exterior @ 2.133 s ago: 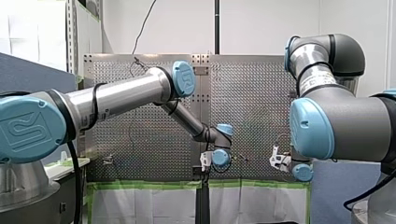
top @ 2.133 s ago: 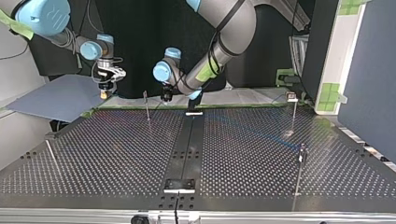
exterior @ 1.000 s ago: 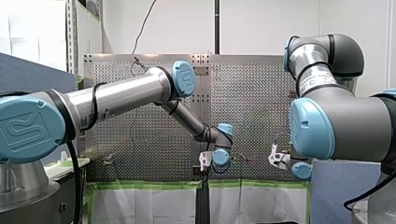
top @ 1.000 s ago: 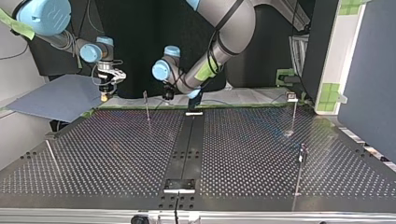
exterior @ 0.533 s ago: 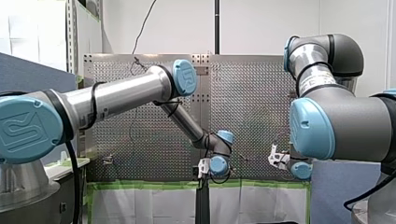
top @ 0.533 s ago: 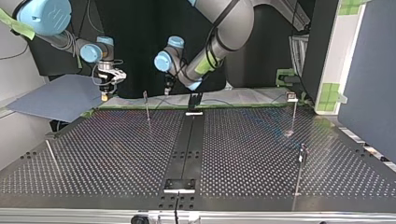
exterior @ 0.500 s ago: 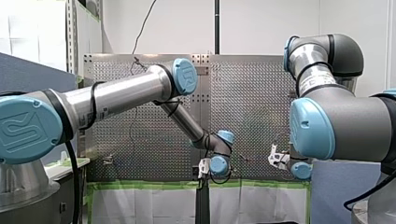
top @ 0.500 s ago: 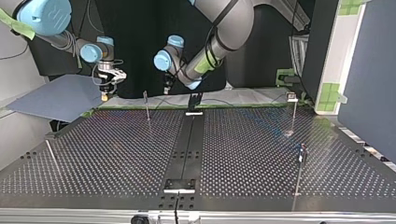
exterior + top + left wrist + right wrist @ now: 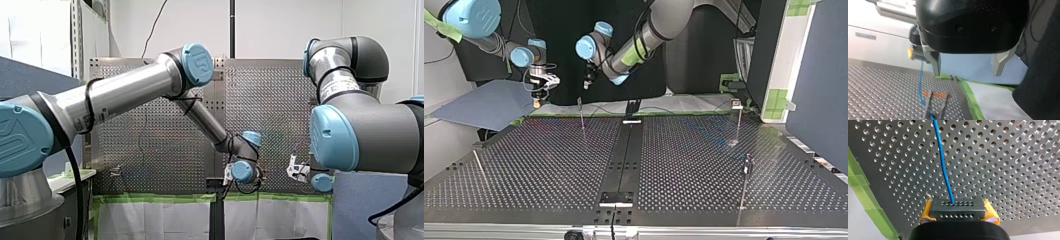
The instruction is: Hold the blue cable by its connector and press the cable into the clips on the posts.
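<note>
At the top view's left, a thin rod (image 9: 479,167) leans up from the table (image 9: 549,165) close to its left edge. Above the corner on the arms' side hangs my right gripper (image 9: 538,101), pointing down near the green tape (image 9: 559,115) that lines that edge. Its own camera shows the yellow pads (image 9: 991,213) clamped on either side of the dark connector (image 9: 958,206). The blue cable (image 9: 943,162) runs from the connector's face out over the perforated plate. I cannot tell whether it sits in any clip.

Next along, a post (image 9: 582,117) with a clip on top stands just inside the same edge. Above it and a little to the right, well clear of the table, is my left gripper (image 9: 587,84). In its wrist view the two metal fingers (image 9: 935,63) stand wide apart with nothing between them. Beyond them I see the cable dropping from my right gripper to the plate, close by a pair of dark bars (image 9: 928,106) with orange marks.

A black strip (image 9: 624,150) crosses the table's middle. Towards the right edge stand two more posts, one (image 9: 739,120) near the arms' side and one (image 9: 745,175) nearer the camera.
</note>
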### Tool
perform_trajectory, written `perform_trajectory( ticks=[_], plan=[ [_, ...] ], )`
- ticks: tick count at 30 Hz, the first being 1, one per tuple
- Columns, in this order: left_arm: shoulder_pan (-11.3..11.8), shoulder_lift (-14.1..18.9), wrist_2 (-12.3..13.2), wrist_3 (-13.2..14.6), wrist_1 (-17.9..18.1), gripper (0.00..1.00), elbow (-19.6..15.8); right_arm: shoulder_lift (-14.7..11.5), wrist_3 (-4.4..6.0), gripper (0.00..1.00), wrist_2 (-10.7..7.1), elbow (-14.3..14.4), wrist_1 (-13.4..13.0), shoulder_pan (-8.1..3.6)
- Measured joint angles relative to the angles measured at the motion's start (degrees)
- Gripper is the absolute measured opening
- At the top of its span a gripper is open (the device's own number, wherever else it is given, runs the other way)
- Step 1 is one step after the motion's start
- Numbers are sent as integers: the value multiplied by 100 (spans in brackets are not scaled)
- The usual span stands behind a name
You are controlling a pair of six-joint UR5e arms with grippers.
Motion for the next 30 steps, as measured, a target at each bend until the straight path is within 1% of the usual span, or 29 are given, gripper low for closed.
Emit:
perform_trajectory(
  ticks=[4,8,17,22,26,30],
  plan=[
    [-15,11,-9,-162,138,100,24,0,17,0,0,1,-2,9],
    [22,1,-14,-372,229,100,65,-1,40,0,0,0,-7,13],
    [129,-26,-61,-781,159,100,298,0,79,0,0,0,-27,26],
    [155,-182,-69,-831,66,100,431,0,85,0,0,-2,-28,30],
    [162,-362,-74,-839,-76,100,606,2,87,0,0,0,-28,37],
    [174,-525,-73,-841,-120,100,777,1,86,0,0,-3,-31,45]
  ],
)
